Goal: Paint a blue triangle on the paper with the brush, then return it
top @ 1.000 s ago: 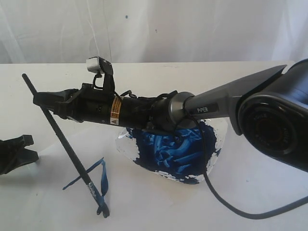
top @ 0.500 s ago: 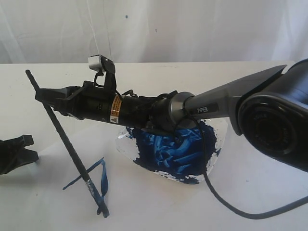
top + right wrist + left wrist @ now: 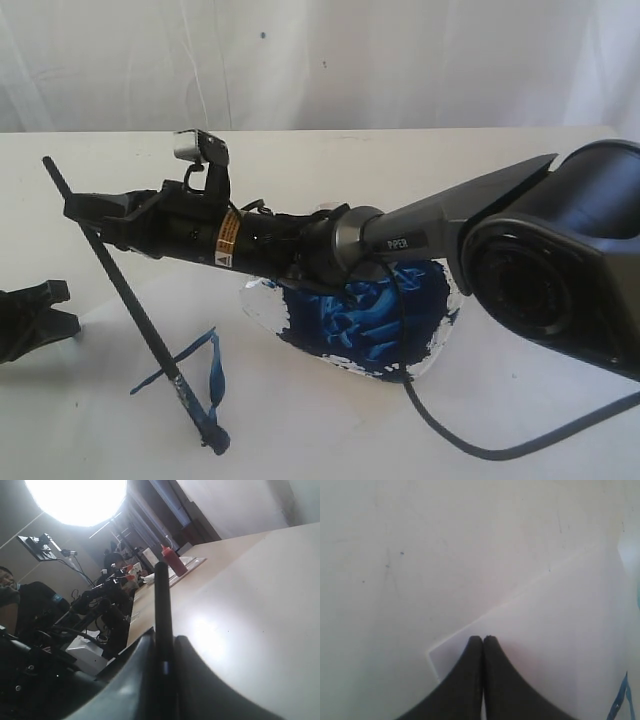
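My right gripper (image 3: 85, 215) is shut on the upper part of the black-handled brush (image 3: 130, 300). The brush leans down to the right, and its blue-stained tip (image 3: 217, 438) rests on the paper (image 3: 300, 420). That tip sits at the lower corner of the blue triangle (image 3: 212, 378), a thin, uneven outline. In the right wrist view the brush handle (image 3: 161, 605) stands clamped between the two fingers of the right gripper (image 3: 162, 645). My left gripper (image 3: 40, 315) rests low at the left, shut and empty. In its wrist view the left gripper (image 3: 483, 639) lies over a corner of the paper (image 3: 560, 630).
A clear plate (image 3: 445, 325) smeared with dark-blue paint sits under my right forearm. A black cable (image 3: 480, 445) loops over the table at the front right. A red bottle (image 3: 173, 560) stands at the table's far end, and equipment stands beyond the table.
My right arm has dipped a little and its gripper has shifted slightly left, tilting the brush handle. The bristle tip has stayed at the triangle's lower corner. The left gripper has not moved.
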Robot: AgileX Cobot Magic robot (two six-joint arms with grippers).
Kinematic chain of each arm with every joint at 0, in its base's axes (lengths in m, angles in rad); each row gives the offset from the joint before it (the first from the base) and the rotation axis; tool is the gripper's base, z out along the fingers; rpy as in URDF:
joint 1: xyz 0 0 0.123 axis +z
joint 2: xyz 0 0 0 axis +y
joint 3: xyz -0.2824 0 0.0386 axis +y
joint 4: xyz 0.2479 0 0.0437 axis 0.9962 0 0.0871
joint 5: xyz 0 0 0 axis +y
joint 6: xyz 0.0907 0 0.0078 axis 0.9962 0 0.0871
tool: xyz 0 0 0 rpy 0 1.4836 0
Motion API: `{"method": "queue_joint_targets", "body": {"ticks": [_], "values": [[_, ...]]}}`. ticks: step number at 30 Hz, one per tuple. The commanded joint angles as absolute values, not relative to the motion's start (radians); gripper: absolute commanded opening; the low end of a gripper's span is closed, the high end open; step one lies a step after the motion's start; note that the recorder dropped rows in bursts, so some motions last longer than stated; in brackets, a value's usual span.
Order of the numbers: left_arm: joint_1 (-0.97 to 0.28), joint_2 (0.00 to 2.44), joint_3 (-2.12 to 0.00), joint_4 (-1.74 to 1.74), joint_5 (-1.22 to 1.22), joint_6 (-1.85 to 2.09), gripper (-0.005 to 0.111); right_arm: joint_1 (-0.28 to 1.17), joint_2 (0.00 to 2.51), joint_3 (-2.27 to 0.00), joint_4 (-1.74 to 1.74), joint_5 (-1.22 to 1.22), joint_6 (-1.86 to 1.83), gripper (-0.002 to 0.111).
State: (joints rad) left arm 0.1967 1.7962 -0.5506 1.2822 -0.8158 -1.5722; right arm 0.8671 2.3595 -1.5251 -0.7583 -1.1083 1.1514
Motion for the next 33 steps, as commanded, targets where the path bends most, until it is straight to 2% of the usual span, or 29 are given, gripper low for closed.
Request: {"method": "queue_joint_targets", "body": {"ticks": [1,19,33], "values": [[0.197,1.806,-0.548,1.286,-0.687,-1.565,0.000,0.868,2.368,-1.547,-0.730,-1.122,1.133,0.000],[0.197,1.806,-0.548,1.286,-0.679,-1.565,0.000,0.900,2.435,-1.687,-0.676,-1.121,1.128,0.000],[0.197,1.806,-0.548,1.286,-0.679,-1.565,0.000,0.900,2.435,-1.687,-0.644,-1.119,1.127,0.000]]}}
